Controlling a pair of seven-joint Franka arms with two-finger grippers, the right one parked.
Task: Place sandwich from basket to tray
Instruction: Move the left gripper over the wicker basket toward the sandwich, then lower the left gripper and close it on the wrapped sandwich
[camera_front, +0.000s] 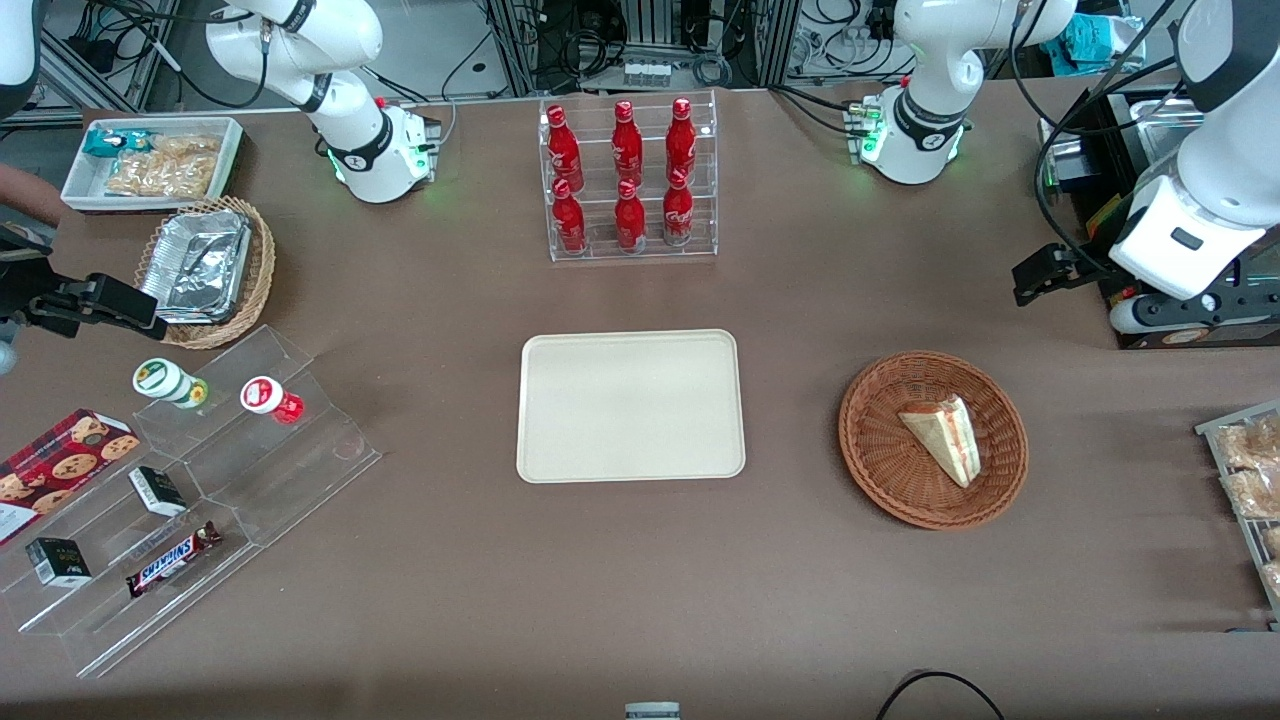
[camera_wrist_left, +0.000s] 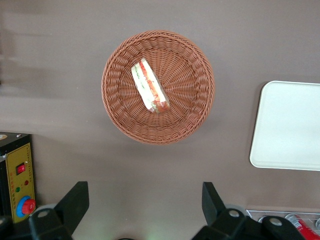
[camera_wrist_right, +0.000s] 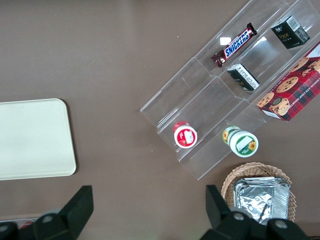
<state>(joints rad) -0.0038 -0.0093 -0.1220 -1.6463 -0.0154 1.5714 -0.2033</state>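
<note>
Overhead, the working arm's gripper (camera_front: 1030, 283) hangs above bare brown table (camera_front: 600, 600) at its own end, its two black fingers (camera_wrist_left: 74, 202) spread wide apart and grasping nothing. Below it and nearer the front camera than it sits the round reddish-brown basket (camera_front: 880, 470), well apart from the fingertips. Inside the basket lies the sandwich (camera_front: 945, 435), a pale triangular wedge resting flat on the weave, its red, orange and green filling showing along one long edge; in the wrist view the sandwich (camera_wrist_left: 149, 86) lies slightly off the middle of the basket (camera_wrist_left: 190, 95). Farther from the gripper, toward the middle of the table, lies the flat cream tray (camera_front: 630, 405), with nothing on it and a strip of table between it and the basket. A clear rack of red bottles (camera_front: 625, 175) stands farther from the front camera than the tray. Much farther still, at the parked arm's end, are a tan wicker basket holding foil containers (camera_front: 200, 262), a white bin of snack packets (camera_front: 155, 160) and a clear stepped stand (camera_front: 260, 480) with small packets and a chocolate bar
</note>
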